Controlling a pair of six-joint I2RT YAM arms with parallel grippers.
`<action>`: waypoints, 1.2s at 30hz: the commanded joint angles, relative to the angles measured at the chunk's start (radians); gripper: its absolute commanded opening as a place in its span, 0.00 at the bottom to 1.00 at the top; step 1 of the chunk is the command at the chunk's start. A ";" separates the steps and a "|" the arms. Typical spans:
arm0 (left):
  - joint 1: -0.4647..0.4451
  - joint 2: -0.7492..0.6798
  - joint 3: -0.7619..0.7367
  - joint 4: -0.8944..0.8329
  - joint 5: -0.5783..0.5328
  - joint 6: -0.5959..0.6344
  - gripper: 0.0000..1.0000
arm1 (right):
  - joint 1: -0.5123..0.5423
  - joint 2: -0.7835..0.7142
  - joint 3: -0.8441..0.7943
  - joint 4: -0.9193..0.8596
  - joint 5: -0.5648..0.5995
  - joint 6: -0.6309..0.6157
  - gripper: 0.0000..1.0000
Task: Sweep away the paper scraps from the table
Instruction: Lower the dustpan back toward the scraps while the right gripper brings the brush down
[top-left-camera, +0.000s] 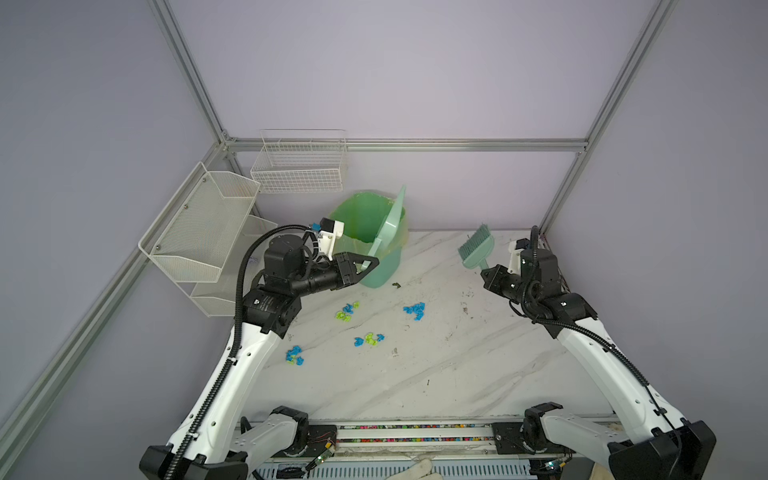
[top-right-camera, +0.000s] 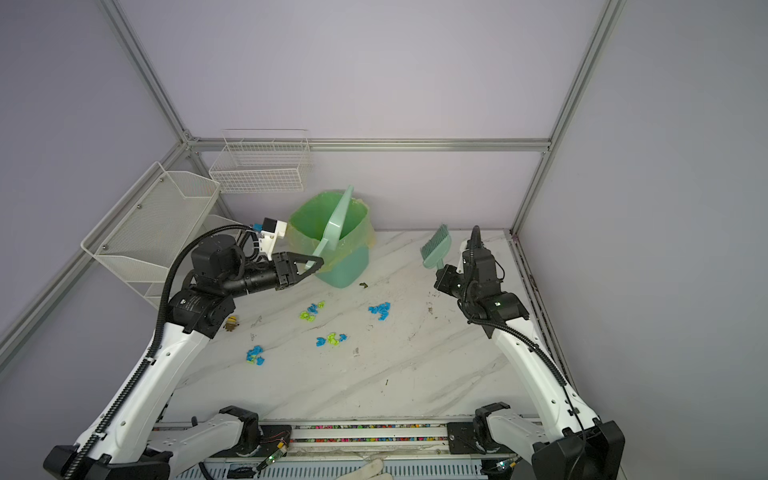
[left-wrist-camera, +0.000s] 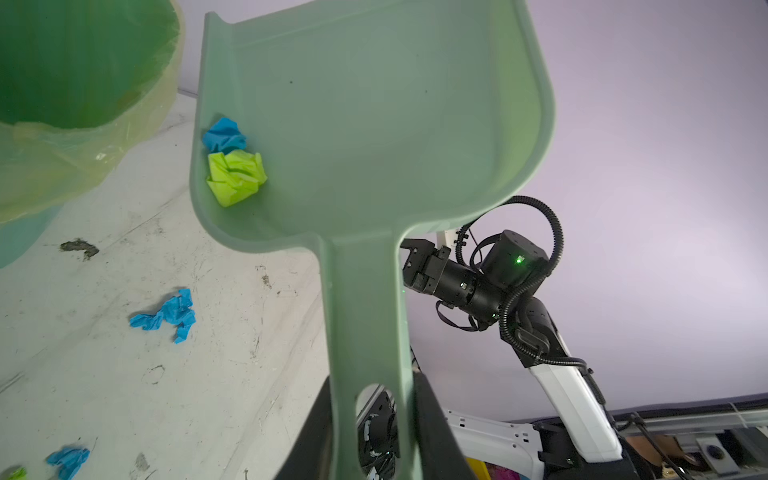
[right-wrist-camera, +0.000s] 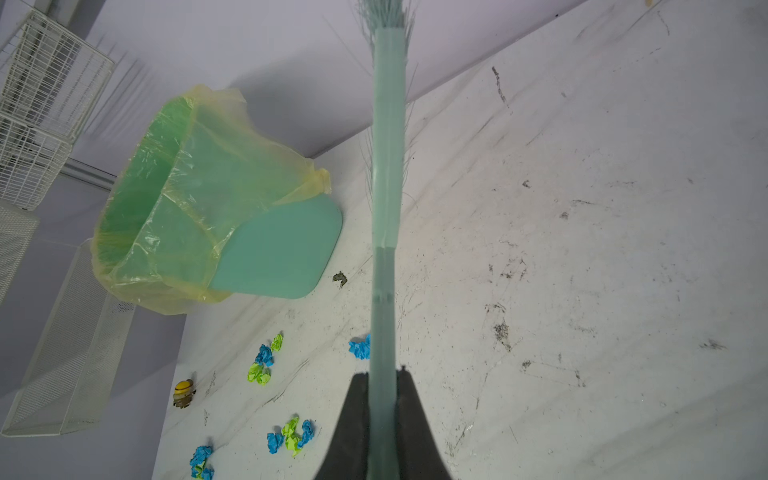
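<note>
While the left tool (top-left-camera: 371, 263) clamps the dustpan (top-left-camera: 392, 220) by the bin (top-left-camera: 380, 274), two paper scraps (left-wrist-camera: 235, 176) inside, and the right tool (top-left-camera: 485, 273) pinches the brush (top-left-camera: 476, 245), four clusters lie on the desk (top-left-camera: 457, 365); sweeping looks mostly undone.

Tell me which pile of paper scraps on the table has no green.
The pile farthest right in both top views: all blue. The other three piles mix blue with lime green.

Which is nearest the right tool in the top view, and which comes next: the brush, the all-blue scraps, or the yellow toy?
1. The brush, gripped in the right tool.
2. The blue scraps, in the middle.
3. The toy, far over on the left.
</note>
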 joint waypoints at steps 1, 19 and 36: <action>-0.076 -0.040 -0.009 -0.188 -0.230 0.184 0.00 | -0.001 0.003 -0.010 0.025 -0.056 0.016 0.00; -0.328 -0.031 -0.159 -0.325 -0.681 0.230 0.00 | 0.156 0.137 0.027 0.085 -0.045 0.022 0.00; -0.358 -0.001 -0.262 -0.335 -0.829 0.227 0.00 | 0.288 0.169 -0.019 0.170 -0.053 0.134 0.00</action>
